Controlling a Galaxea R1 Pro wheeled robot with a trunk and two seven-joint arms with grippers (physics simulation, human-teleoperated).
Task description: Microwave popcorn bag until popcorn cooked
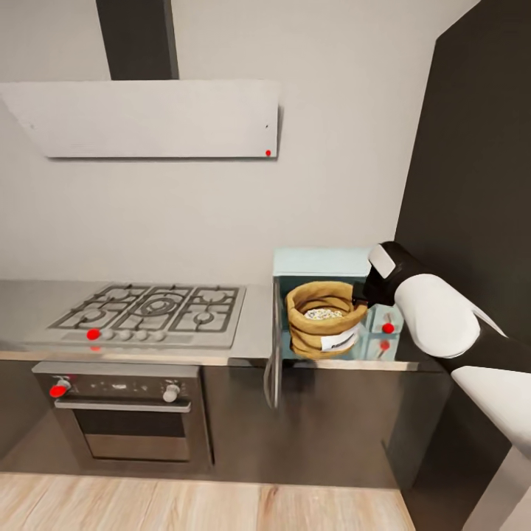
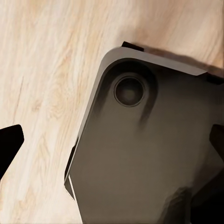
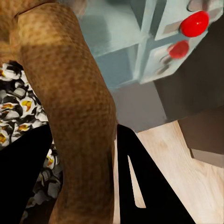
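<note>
Right gripper (image 3: 100,186) clamped astride popcorn bag (image 1: 324,318) rim inside open microwave (image 1: 317,262), popcorn (image 3: 16,100) partly hidden; left gripper (image 2: 112,154) fingertips cropped, apart.

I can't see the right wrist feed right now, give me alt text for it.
The thick rolled rim of the tan-brown woven popcorn bag sits between two dark fingers, with whitish-yellow popcorn inside the bag. Behind it are the pale blue microwave and its red knobs.
</note>
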